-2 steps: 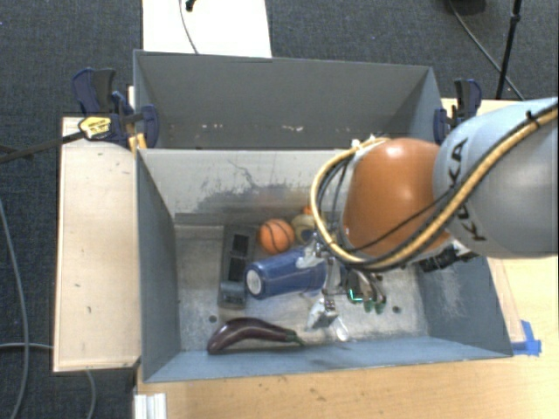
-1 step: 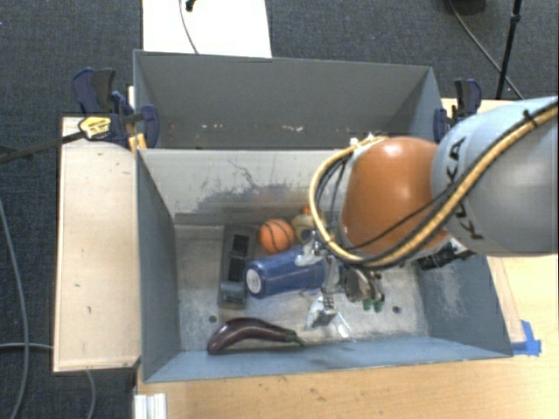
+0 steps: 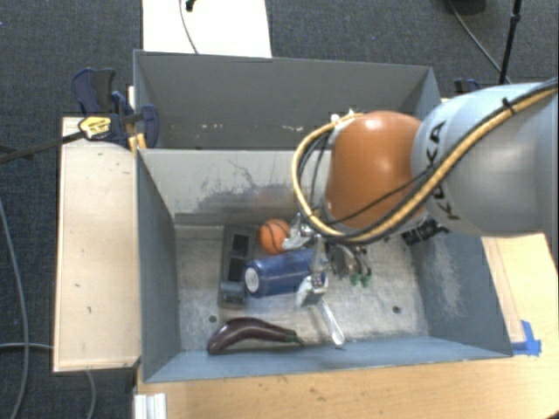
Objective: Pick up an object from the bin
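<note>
My gripper (image 3: pixel 321 318) hangs low over the front middle of the bin floor, below the orange wrist cover. It is open, and nothing shows between its fingers. One silvery finger (image 3: pixel 332 328) points down toward the front wall. A blue cylinder (image 3: pixel 278 276) lies on its side just left of the gripper, its right end close to the other finger. An orange ball (image 3: pixel 274 234) rests behind the cylinder. A dark maroon curved thing (image 3: pixel 251 334), shaped like an aubergine, lies along the front wall to the gripper's left.
A black flat block (image 3: pixel 234 267) lies left of the blue cylinder. The arm and its orange cover hide the back right of the bin. Bare floor shows right of the gripper.
</note>
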### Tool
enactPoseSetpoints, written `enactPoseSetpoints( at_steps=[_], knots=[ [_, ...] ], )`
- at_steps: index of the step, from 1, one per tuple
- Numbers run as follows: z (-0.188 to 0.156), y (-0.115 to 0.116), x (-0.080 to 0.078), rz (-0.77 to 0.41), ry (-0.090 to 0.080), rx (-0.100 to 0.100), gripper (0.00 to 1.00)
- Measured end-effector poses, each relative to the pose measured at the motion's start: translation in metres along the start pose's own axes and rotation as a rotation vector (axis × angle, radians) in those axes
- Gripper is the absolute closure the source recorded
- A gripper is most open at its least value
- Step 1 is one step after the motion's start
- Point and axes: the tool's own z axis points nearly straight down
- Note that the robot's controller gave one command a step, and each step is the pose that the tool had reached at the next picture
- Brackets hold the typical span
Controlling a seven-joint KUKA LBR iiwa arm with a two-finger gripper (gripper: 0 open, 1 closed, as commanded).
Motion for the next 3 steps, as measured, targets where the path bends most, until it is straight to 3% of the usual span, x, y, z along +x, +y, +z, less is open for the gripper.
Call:
enactPoseSetpoints(
  at_steps=[1,3],
  knots=[
    [0.0571,-0.0077,-0.0318,-0.351,-0.019,0.0,1.0],
    [0.0563,-0.0078,-0.0285,-0.346,-0.028,0.0,1.0]
  ],
)
